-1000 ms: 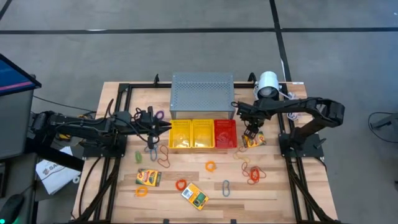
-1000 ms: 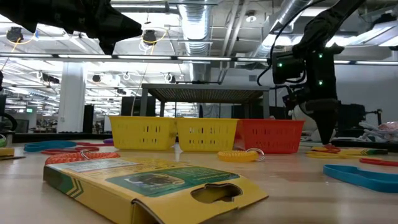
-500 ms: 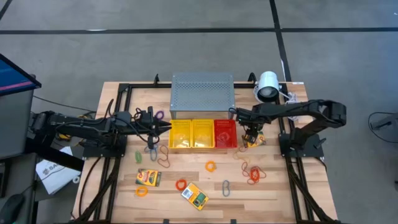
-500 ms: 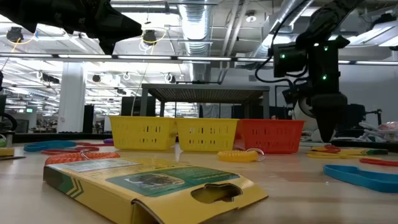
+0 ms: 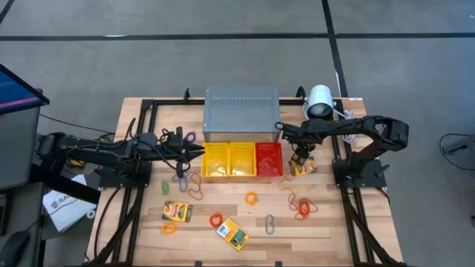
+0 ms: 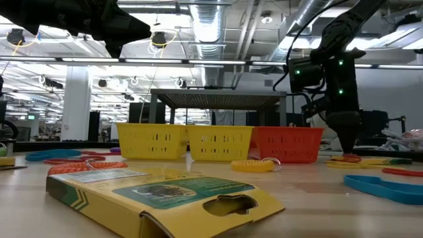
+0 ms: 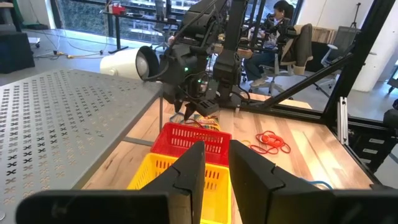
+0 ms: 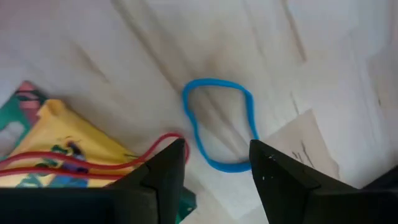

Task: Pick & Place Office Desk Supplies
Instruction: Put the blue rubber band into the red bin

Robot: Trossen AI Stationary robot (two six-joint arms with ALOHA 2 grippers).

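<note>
A: Right gripper?
B: Down by the table just right of the red basket; fingers parted, holding nothing; poised over a blue loop on the wood; beside it a card box with a red band across it.
A: Left gripper?
B: Above the yellow basket; fingers close together, a narrow gap, nothing held.
A: Other supplies?
B: Scattered over the table's front; two boxes, orange bands, a blue band.

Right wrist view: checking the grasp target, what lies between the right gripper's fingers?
A blue band loop lies on bare wood between the open fingers of the right gripper.
</note>
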